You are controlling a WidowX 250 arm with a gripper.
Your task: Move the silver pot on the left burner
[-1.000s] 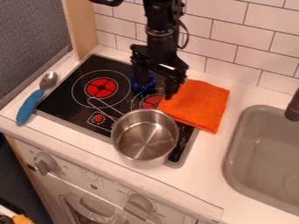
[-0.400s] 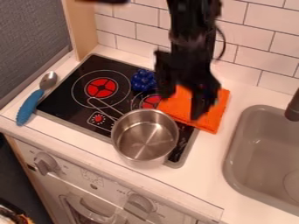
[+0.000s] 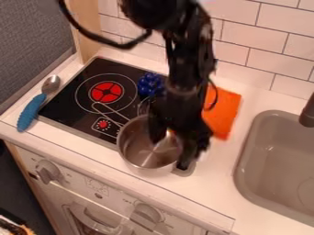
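Black arm [image 3: 184, 59]: upper part cut off by the top edge, outline blurred. Gripper [image 3: 172, 148]: blurred, and covering part of the silver pot's [image 3: 136, 146] right side and rim. Right burner [image 3: 142, 108]: mostly hidden behind arm and pot. Orange cloth [image 3: 226, 108]: left portion concealed by the arm. Sink [image 3: 244, 156] and faucet [image 3: 308, 114]: both cut off at the right edge. Toy oven front [image 3: 52, 197]: cut off below. Lower-left corner item [image 3: 14, 226]: cropped, blurred, identity undetermined.
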